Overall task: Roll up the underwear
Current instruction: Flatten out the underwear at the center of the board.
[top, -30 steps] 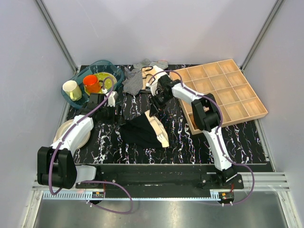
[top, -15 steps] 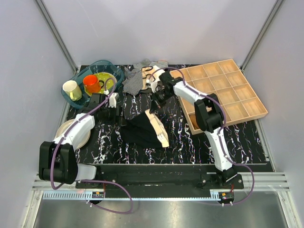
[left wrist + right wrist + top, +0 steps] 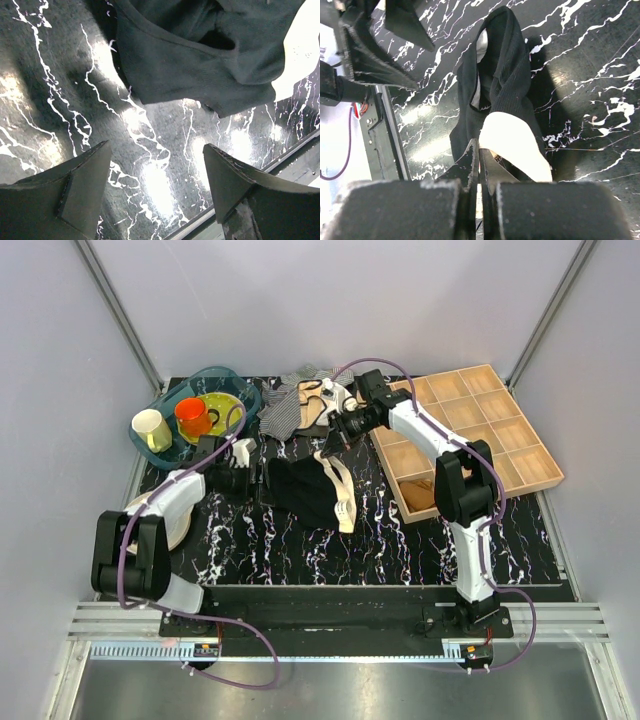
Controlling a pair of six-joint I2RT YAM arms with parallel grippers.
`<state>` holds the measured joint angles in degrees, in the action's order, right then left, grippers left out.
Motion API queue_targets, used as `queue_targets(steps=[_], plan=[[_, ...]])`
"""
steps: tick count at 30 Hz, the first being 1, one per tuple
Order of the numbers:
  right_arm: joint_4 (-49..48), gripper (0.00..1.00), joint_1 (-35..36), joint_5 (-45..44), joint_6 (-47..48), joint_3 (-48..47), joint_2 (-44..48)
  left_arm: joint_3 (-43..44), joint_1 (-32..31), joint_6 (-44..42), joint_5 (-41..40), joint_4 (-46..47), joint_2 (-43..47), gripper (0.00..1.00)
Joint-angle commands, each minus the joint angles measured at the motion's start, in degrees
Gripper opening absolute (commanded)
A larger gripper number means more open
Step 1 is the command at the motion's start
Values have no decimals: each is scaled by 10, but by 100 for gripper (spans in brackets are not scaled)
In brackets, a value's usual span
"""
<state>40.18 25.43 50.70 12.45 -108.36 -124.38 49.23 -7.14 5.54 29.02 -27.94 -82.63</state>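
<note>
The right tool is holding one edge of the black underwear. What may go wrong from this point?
The right tool pinches only a thin edge of the underwear, so the fabric may slip out. The left tool is open and not touching it, so the underwear may drag across the table instead of folding.

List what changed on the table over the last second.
The right tool closed on the cream edge of the underwear and lifted it, pulling the garment up and stretching it out. The left tool stayed open beside the underwear, holding nothing. The striped cloth and the wooden tray did not move.
</note>
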Motion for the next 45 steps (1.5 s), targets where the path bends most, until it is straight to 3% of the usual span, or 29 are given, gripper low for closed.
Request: queue_targets(steps=[1,12,14,20,25,26,27,30,36,45], plan=[[-19,0,-10,41,3,8,43,52,15,7,33,34,-42,76],[-32,0,-15,54,-4,31,55,162,27,36,63,110,-156,75],[-33,0,-15,53,-2,34,59,177,28,36,58,106,-183,71],[-33,0,-16,49,-1,37,67,217,27,36,75,87,-237,44],[-34,0,-15,40,-3,36,70,215,27,28,81,73,-242,32],[-34,0,-15,33,-4,34,71,218,27,26,81,69,-241,25],[-33,0,-15,27,-4,35,72,218,27,26,80,67,-238,4],[-23,0,-19,-2,6,38,98,199,27,38,67,65,-193,0],[10,0,-30,-66,58,83,220,76,27,68,56,87,28,0],[-31,0,-46,-30,15,174,454,-26,27,82,67,76,321,0]])
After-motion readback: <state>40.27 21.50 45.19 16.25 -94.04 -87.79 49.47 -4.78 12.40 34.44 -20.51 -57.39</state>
